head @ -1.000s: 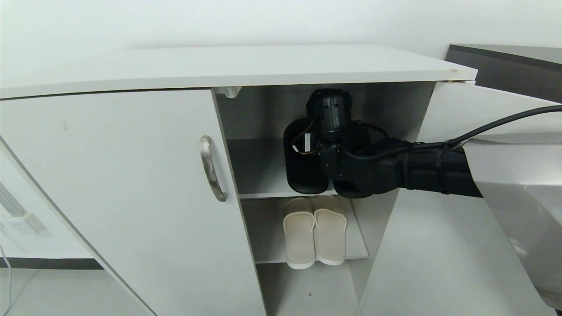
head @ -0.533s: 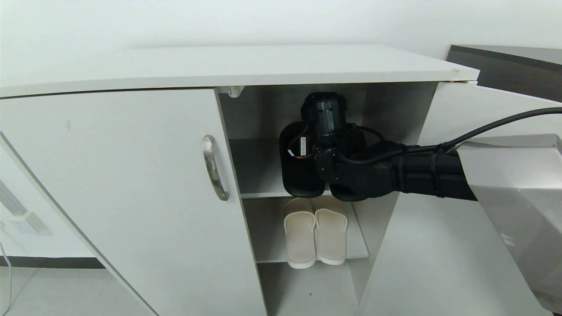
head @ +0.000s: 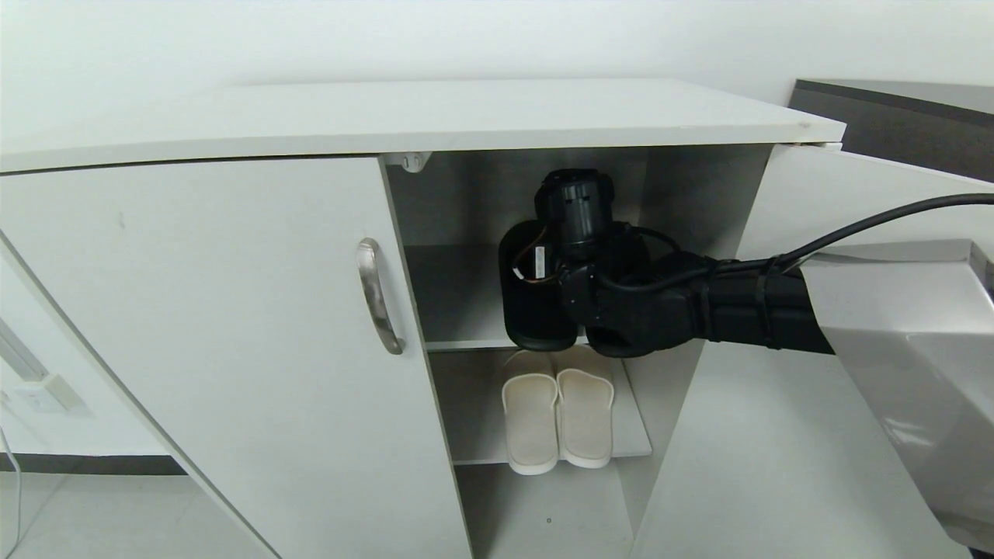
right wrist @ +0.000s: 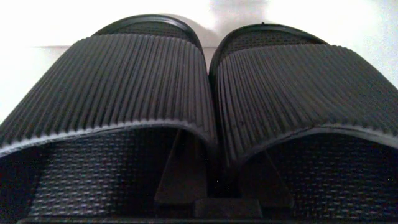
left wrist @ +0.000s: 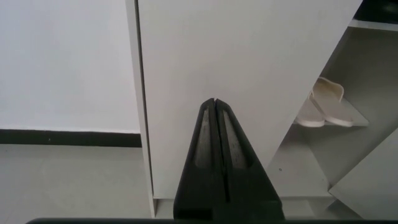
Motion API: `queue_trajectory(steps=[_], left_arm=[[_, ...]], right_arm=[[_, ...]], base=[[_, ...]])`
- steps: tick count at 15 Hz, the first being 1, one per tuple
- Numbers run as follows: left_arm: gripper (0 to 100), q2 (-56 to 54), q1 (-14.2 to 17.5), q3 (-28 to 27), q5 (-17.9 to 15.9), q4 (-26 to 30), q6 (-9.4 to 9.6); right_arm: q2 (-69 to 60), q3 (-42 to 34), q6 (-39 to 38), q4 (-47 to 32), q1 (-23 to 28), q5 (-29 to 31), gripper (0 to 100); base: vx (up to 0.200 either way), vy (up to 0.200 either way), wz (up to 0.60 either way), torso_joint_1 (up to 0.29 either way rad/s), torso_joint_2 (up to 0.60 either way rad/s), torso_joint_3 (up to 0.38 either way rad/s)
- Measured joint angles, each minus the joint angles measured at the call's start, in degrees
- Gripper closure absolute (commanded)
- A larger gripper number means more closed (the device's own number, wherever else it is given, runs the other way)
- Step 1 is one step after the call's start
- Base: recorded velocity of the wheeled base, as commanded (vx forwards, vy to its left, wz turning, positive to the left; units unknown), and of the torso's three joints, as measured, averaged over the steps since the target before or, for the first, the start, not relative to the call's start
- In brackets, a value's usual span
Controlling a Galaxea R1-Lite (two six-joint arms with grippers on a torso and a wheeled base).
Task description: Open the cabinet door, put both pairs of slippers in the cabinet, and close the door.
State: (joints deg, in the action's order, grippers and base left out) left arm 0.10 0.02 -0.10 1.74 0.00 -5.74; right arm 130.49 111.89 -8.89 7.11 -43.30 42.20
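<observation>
A pair of black ribbed slippers [head: 530, 310] stands at the front of the cabinet's upper shelf [head: 454, 299], toes pointing inward. My right gripper [right wrist: 217, 171] is shut on the pair, with its fingers [right wrist: 181, 168] inside the straps pinching the two inner sides together. The right wrist [head: 621, 310] reaches in from the open side and hides the right slipper. A white pair [head: 557, 415] lies side by side on the shelf below, also seen as white slippers [left wrist: 323, 106]. My left gripper [left wrist: 215, 109] is shut and empty, low in front of the left door [left wrist: 205, 56].
The left door [head: 194, 310] is shut, with a metal handle [head: 378, 297]. The right door [head: 776, 435] is swung open toward me, under my right arm. The bottom compartment [head: 543, 512] holds nothing. A wall socket [head: 35, 396] is at the far left.
The right wrist and the black slippers have sunk slightly and shifted a little left on the upper shelf. The head view itself has moved a bit. The white slippers have stayed put.
</observation>
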Motion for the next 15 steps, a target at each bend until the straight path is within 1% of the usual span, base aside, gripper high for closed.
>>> queue_trajectory(steps=[1, 2, 5, 8, 11, 15], left_arm=[[100, 0.0, 0.0, 0.0, 0.0, 0.0, 0.05], [100, 0.0, 0.0, 0.0, 0.0, 0.0, 0.02], [100, 0.0, 0.0, 0.0, 0.0, 0.0, 0.00], [100, 0.0, 0.0, 0.0, 0.0, 0.0, 0.02], [100, 0.0, 0.0, 0.0, 0.0, 0.0, 0.05], [100, 0.0, 0.0, 0.0, 0.0, 0.0, 0.05]], right_arm=[[0.1, -0.1, 0.0, -0.5, -0.1, 0.0, 100], [0.2, -0.1, 0.0, -0.6, -0.1, 0.0, 0], [0.2, -0.2, -0.1, -0.7, -0.2, 0.0, 0], [-0.8, -2.5, -0.1, -0.7, -0.9, 0.0, 0], [-4.7, -7.9, 0.0, -0.5, -2.3, 0.0, 0], [-13.6, -21.1, -0.8, 1.6, -5.6, 0.0, 0]], base=[[0.000, 0.000, 0.00, 0.000, 0.00, 0.000], [0.000, 0.000, 0.00, 0.000, 0.00, 0.000], [0.000, 0.000, 0.00, 0.000, 0.00, 0.000], [0.000, 0.000, 0.00, 0.000, 0.00, 0.000], [0.000, 0.000, 0.00, 0.000, 0.00, 0.000], [0.000, 0.000, 0.00, 0.000, 0.00, 0.000]])
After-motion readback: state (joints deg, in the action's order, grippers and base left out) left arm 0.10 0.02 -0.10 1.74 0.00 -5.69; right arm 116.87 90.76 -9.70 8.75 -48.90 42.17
